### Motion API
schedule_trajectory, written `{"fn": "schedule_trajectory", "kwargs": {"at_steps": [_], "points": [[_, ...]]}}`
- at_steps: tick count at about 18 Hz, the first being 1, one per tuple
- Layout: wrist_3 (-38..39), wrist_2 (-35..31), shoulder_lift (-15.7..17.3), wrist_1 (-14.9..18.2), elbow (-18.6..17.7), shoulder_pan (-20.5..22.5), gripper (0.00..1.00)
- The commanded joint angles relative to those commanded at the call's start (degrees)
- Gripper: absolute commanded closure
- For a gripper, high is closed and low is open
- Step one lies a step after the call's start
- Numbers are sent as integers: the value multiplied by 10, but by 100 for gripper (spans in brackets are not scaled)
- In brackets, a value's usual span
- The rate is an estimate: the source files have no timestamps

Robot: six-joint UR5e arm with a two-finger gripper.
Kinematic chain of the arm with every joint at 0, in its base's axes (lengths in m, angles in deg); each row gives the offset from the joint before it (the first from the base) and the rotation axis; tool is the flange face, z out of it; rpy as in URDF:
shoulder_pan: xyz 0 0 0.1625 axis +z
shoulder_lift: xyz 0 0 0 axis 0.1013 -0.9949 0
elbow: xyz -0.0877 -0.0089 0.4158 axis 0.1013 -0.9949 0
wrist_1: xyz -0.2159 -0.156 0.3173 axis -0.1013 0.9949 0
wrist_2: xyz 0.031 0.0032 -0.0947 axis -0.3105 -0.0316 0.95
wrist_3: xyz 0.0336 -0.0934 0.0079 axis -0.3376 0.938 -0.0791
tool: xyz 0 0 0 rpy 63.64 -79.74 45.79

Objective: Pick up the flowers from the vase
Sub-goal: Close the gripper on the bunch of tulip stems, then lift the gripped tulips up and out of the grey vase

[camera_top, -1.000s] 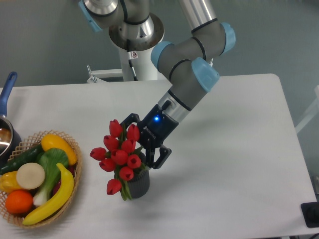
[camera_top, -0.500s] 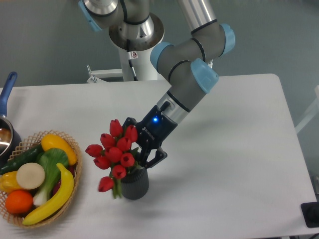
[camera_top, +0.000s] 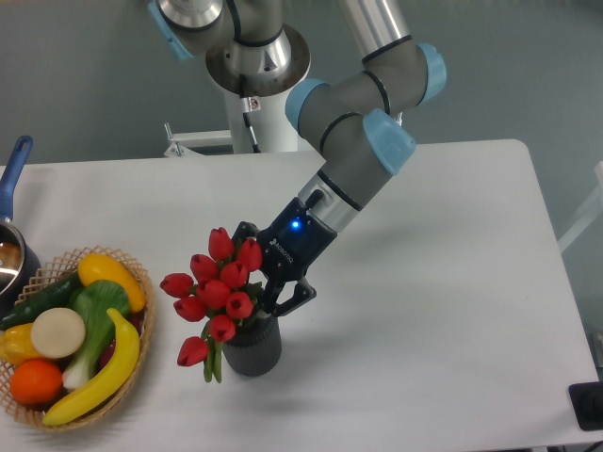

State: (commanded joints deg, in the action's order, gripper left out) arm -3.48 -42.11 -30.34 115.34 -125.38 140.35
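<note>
— White tabletop all across, grey wall behind it, and the arm reaching down from its pedestal at the back edge. See where the gripper ended up?

— Right at the flowers. Its black fingers sit on either side of the bunch, just above the mouth of the vase, with a small blue light glowing on the wrist.

— Clamped on the stems?

— Looks that way to me, fingers drawn in against the greenery, though the red buds hide the near side, so I can't swear the pads touch.

— And the tulips themselves?

— Leaning out to the left of the vase, one bud drooping low beside its ribbed wall. Stems appear to go down into the mouth.

— Vase upright?

— Upright on the table, dark grey, near the front edge.

— What's off to the left?

— Wicker basket with toy fruit and vegetables, well apart from the vase, and a blue-handled pot at the frame's edge.
</note>
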Motion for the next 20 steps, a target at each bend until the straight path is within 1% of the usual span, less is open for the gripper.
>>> {"fn": "schedule_trajectory", "kwargs": {"at_steps": [9, 12, 14, 17, 20], "points": [[17, 4, 10, 0, 4, 8, 41], [39, 7, 21, 0, 4, 15, 41], [62, 21, 32, 0, 4, 19, 41], [73, 41, 40, 0, 4, 29, 41], [85, 47, 47, 0, 4, 30, 42]]}}
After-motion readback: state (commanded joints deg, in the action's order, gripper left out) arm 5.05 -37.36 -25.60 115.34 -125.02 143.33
